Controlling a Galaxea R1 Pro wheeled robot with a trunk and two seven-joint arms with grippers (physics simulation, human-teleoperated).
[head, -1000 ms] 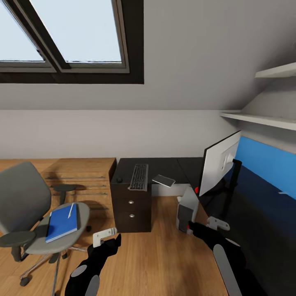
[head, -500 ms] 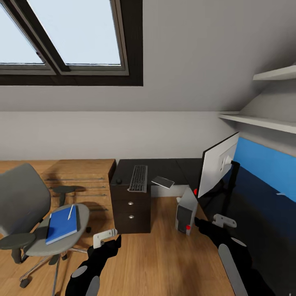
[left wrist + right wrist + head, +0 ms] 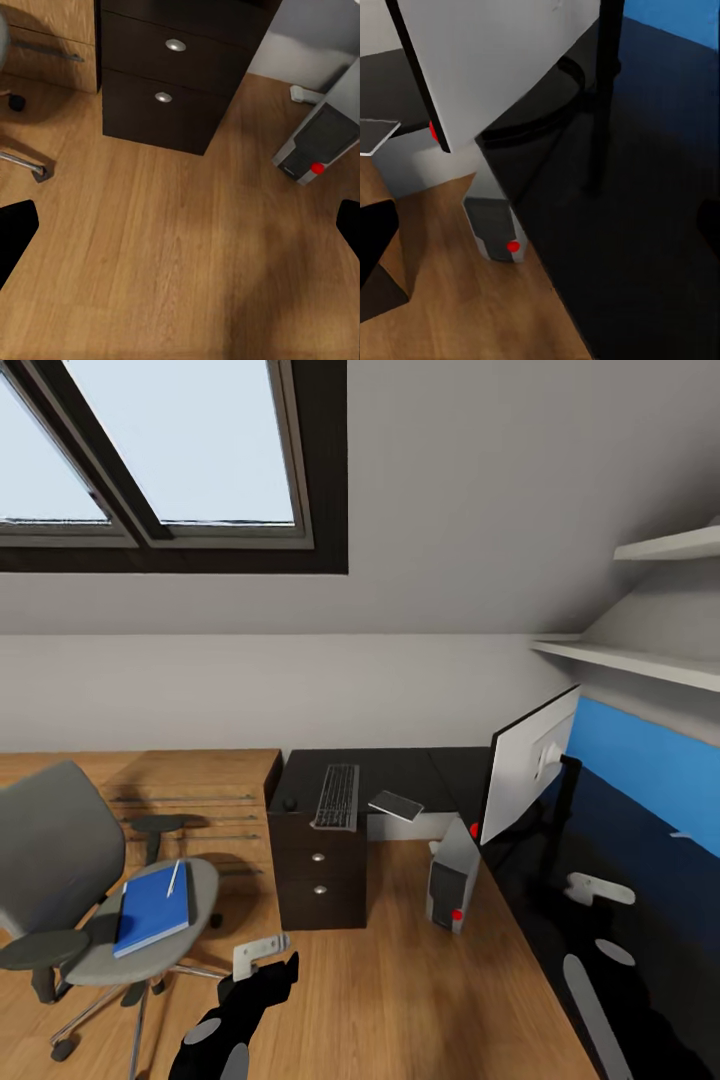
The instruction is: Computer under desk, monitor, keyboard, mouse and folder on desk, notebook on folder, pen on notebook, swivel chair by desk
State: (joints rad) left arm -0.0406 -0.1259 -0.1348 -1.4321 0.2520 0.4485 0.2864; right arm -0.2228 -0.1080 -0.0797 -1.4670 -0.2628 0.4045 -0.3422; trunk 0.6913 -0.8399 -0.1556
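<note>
A: Why is the right gripper [image 3: 597, 887] over the desk [image 3: 640, 920] near the monitor [image 3: 525, 765]?

B: Probably to reach its stand; jaws spread, empty.

A: And the left gripper [image 3: 262, 953]?

B: Open above the floor; the swivel chair [image 3: 60, 850] with the blue folder [image 3: 152, 908] sits beside it, the computer [image 3: 318, 142] ahead.

Head view: taken from high on the robot, facing forward and slightly down across the room, taking in the swivel chair [image 3: 75, 880], the drawer unit [image 3: 320, 865], the computer [image 3: 452, 880] and the monitor [image 3: 528, 765] on the tabletop [image 3: 610, 840] from a moderate distance. Left wrist view: looks steeply down at the wooden floor [image 3: 172, 247] from close range, sharing the drawer unit [image 3: 180, 75] and the computer [image 3: 319, 142] with the head view; right wrist view: looks from close by over the tabletop [image 3: 645, 225] edge toward the monitor [image 3: 495, 67], sharing the computer [image 3: 495, 232] with both other views.
</note>
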